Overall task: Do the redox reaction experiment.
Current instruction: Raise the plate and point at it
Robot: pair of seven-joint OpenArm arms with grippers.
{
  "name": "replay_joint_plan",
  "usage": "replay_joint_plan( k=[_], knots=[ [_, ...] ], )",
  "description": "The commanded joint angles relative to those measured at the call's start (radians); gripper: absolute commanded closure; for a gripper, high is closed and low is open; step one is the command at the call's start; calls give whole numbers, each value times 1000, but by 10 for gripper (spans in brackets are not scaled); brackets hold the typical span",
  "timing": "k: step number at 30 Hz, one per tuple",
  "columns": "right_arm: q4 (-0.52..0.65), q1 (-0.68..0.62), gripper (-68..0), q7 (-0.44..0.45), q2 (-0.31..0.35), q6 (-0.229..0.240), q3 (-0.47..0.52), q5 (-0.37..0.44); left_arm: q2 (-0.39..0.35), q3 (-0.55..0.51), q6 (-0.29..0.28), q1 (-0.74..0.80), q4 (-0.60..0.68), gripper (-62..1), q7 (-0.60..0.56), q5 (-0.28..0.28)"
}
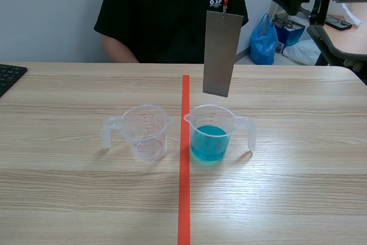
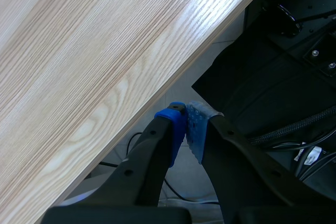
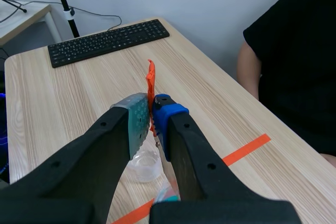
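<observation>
The fingers of the right gripper (image 3: 151, 114) pinched an orange strip (image 3: 150, 82). From this strip a grey metal plate (image 1: 221, 53) hung upright above the cup of blue liquid (image 1: 212, 133), apart from it. The empty cup (image 1: 146, 132) stood near, across the tape line (image 1: 184, 187). The fingers of the left gripper (image 2: 186, 127) were pressed together on nothing, beside the edge of the table (image 2: 79, 51).

grey plate (image 1: 222, 53) hangs (upright) above blue-liquid cup (image 1: 211, 133) | empty cup (image 1: 147, 132) beside
</observation>
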Motion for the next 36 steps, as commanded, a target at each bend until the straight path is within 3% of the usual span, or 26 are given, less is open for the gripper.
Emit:
replay_joint_plan(
  k=[1,19,23,29,33,36],
  knots=[
    [11,23,-17,6,16,0,13,19,-9,-1,5,0,10,-27,-10,-10],
    [11,23,-17,6,13,0,13,23,-18,-1,1,-24,10,-27,-18,-18],
    [11,23,-17,6,13,0,13,23,-63,0,-17,-64,10,-27,-35,-107],
    [11,23,-17,3,13,0,13,23,-192,11,-189,-189,10,-27,-23,-269],
    [11,23,-17,3,13,0,13,23,-277,76,-320,-301,10,-27,40,-349],
    [11,23,-17,3,13,0,13,23,-325,147,-410,-407,10,-27,101,-443]
  ],
)
